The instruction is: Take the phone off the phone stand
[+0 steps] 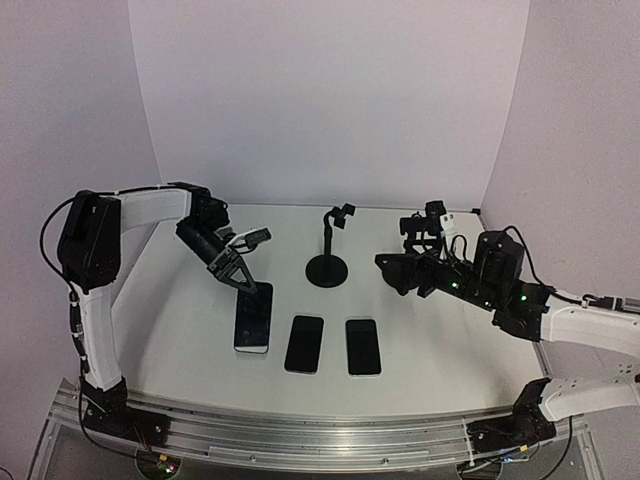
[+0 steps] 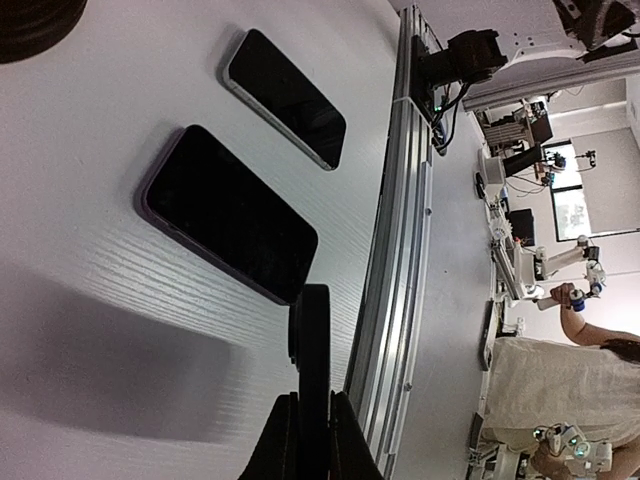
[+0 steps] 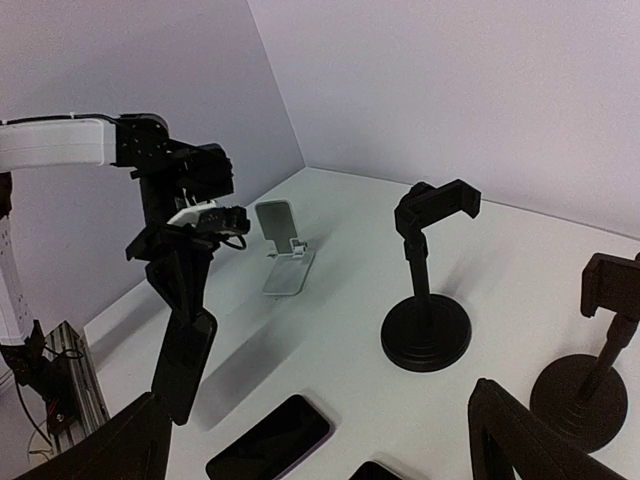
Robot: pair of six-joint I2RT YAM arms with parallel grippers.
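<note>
— So, what has the left gripper (image 1: 243, 282) got?
— Its fingers are clamped on the top edge of the phone (image 1: 253, 320). It hangs steeply tilted at 7 o'clock from the black stand (image 1: 326, 270), well apart from it. Whether its lower end touches the table (image 1: 180, 330), I cannot tell.
— And beside it?
— A second phone (image 1: 304, 344) and a third phone (image 1: 363, 347) lie flat at its 3 o'clock.
— The right gripper (image 1: 392, 275)?
— Spread wide, holding nothing, at 3 o'clock from the stand.

blocked: black stand (image 1: 326, 268) centre, two flat phones (image 1: 304, 343) (image 1: 363, 346) in front | open: table (image 1: 365, 292) between stand and right hand (image 1: 392, 272)
</note>
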